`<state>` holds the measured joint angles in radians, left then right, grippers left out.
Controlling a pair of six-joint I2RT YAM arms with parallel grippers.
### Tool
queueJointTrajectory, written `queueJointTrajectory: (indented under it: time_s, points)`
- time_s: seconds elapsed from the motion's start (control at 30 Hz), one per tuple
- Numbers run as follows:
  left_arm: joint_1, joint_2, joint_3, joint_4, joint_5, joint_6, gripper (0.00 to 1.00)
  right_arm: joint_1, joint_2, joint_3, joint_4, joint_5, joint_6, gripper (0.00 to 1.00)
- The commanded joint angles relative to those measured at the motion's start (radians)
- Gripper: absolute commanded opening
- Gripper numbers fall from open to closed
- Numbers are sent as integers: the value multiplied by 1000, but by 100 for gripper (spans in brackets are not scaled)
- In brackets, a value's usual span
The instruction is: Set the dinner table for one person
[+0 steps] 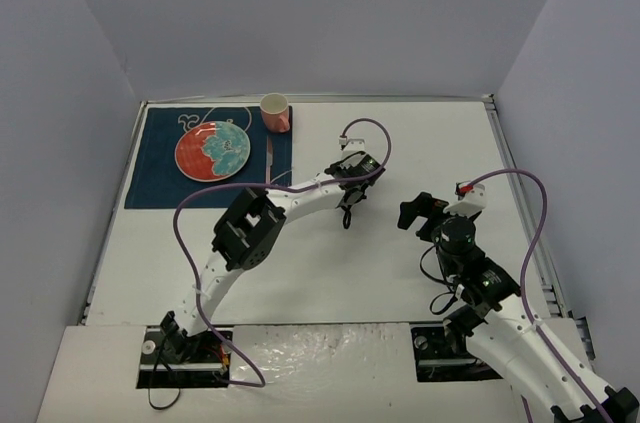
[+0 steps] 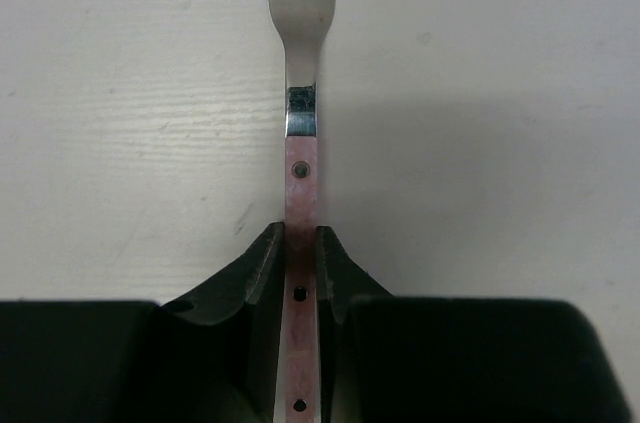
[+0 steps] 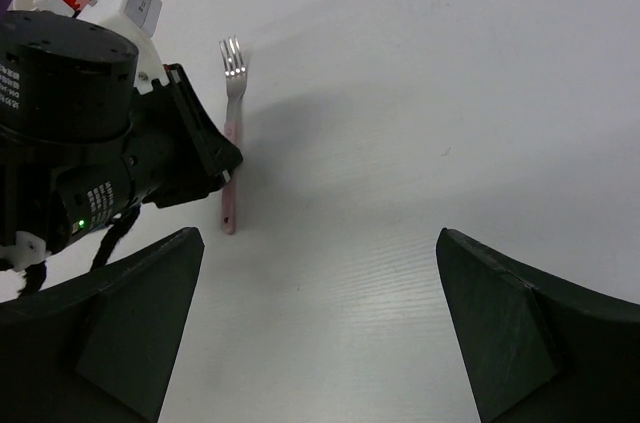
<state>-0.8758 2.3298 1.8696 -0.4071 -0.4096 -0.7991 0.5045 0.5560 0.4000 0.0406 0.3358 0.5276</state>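
Note:
A fork (image 2: pixel 300 158) with a pink handle and steel tines lies flat on the white dinner table (image 1: pixel 400 143), near its middle. My left gripper (image 2: pixel 300 243) is shut on the fork's handle, one black finger on each side, with the tines pointing away from the wrist. From above, the left gripper (image 1: pixel 350 205) hides most of the fork. In the right wrist view the fork (image 3: pixel 232 143) sticks out on both sides of the left gripper (image 3: pixel 195 158). My right gripper (image 3: pixel 320 235) stands open over bare table to the fork's right, holding nothing, and appears from above (image 1: pixel 420 213) beside the left one.
A dark blue placemat (image 1: pixel 160 178) lies at the far left with a red and teal plate (image 1: pixel 212 151) on it. A pink cup (image 1: pixel 275 111) stands at the mat's far right corner. A thin utensil (image 1: pixel 268 153) lies just right of the plate. Purple cables loop over both arms.

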Motion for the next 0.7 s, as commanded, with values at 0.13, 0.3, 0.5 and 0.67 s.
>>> queueJointTrajectory:
  time_s: [0.13, 0.3, 0.5, 0.67]
  points:
    - [76, -420, -230, 7, -27, 259, 0, 0, 18, 37, 48, 32, -30, 100]
    - [220, -644, -402, 22, 71, 428, 0, 0, 22, 56, 48, 25, -53, 100]
    - [488, -856, -584, 68, 221, 645, 0, 0, 30, 65, 54, 18, -92, 100]
    - [748, -930, -641, 78, 297, 781, 0, -1, 49, 76, 64, -8, -123, 100]
